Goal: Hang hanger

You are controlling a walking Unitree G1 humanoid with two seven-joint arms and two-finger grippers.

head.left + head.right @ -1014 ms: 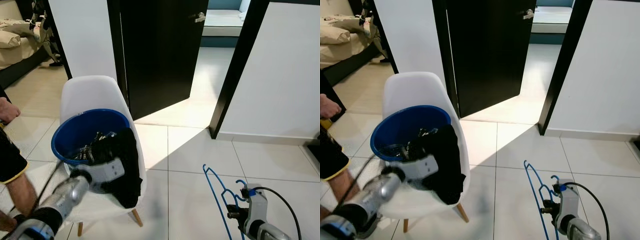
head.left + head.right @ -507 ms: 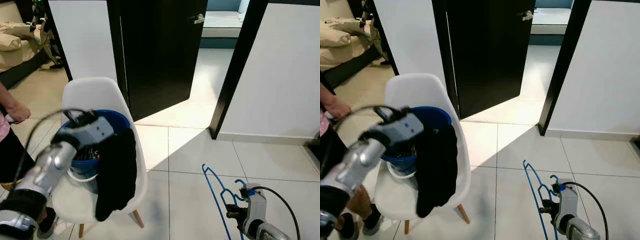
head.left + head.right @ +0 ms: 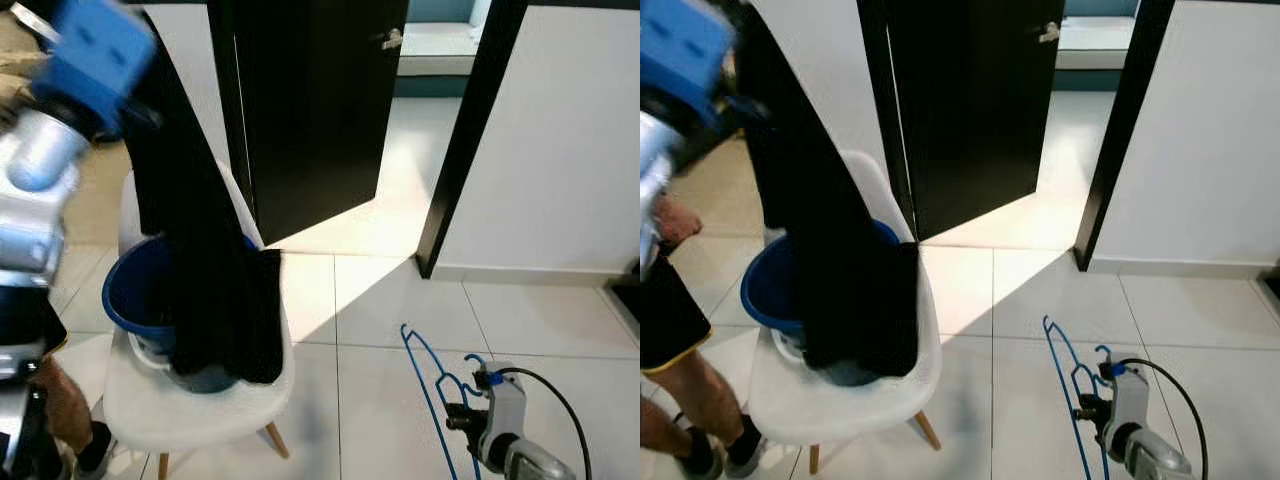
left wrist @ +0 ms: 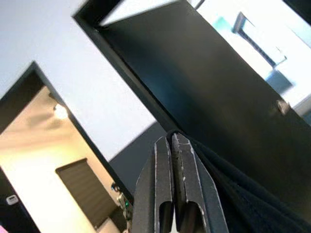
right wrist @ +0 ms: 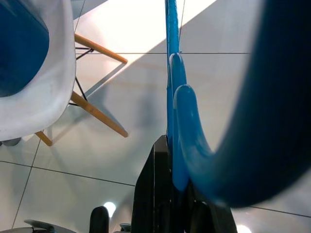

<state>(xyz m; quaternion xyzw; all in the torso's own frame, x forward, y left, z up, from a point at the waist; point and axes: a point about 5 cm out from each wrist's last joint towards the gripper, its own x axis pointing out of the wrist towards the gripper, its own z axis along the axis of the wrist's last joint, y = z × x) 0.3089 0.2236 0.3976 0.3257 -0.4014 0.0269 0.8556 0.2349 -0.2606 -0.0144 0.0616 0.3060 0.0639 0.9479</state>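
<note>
Left hand point(image 4: 172, 141) raised high since a second ago, pressed together on black garment point(image 3: 205, 290), lifted out of blue bucket point(image 3: 125, 290) on white chair point(image 3: 190, 410). Right hand point(image 5: 167, 204) low beside, pinching blue hanger point(image 3: 425, 385). Garment ready for hanger
</note>
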